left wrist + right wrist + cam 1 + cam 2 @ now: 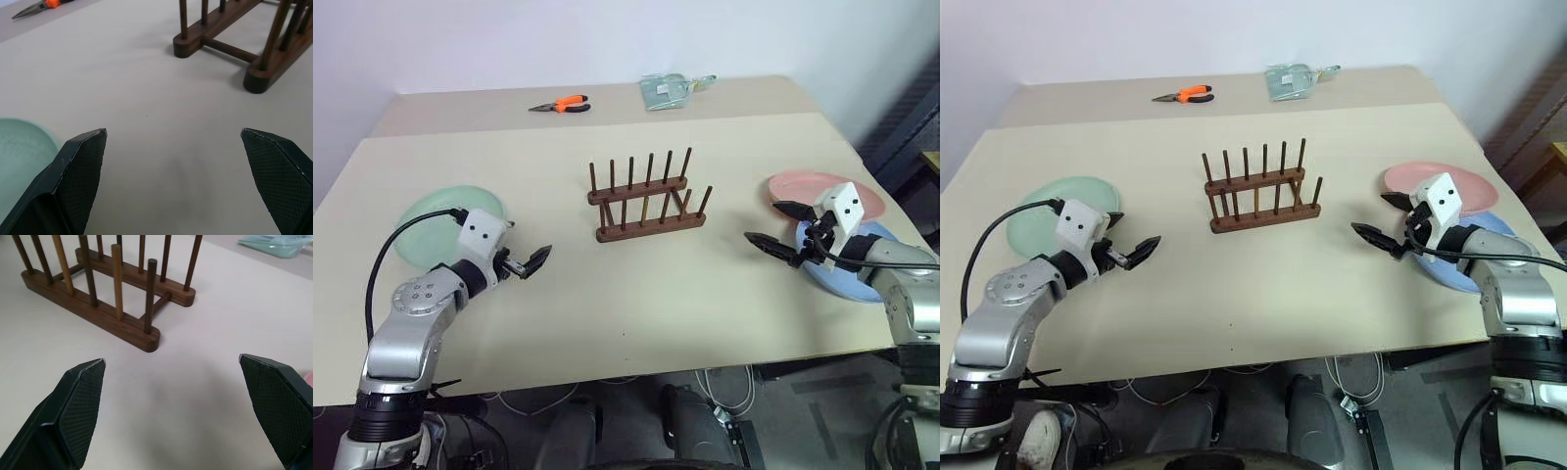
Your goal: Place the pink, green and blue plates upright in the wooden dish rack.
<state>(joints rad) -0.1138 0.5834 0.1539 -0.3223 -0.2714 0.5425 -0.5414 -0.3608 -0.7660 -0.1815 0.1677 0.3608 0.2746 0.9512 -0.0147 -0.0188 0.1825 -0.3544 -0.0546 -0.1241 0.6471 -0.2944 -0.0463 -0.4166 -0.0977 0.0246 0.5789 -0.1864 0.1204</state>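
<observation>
The wooden dish rack [646,201] stands empty at the table's centre, its pegs upright. Flat on the table at the left lies the green plate [431,220]. On the right the pink plate [808,186] lies flat, with the blue plate [847,279] just in front of it and partly under my right arm. My left gripper [527,253] is open, just right of the green plate and pointing toward the rack. Above the blue plate's inner edge my right gripper [761,220] is also open, aimed at the rack. Nothing is between either pair of fingers.
Orange-handled pliers [563,104] and a pale teal packet [671,90] lie at the back of the table. The table's front edge [636,367] runs close below both arms. Bare tabletop separates each gripper from the rack.
</observation>
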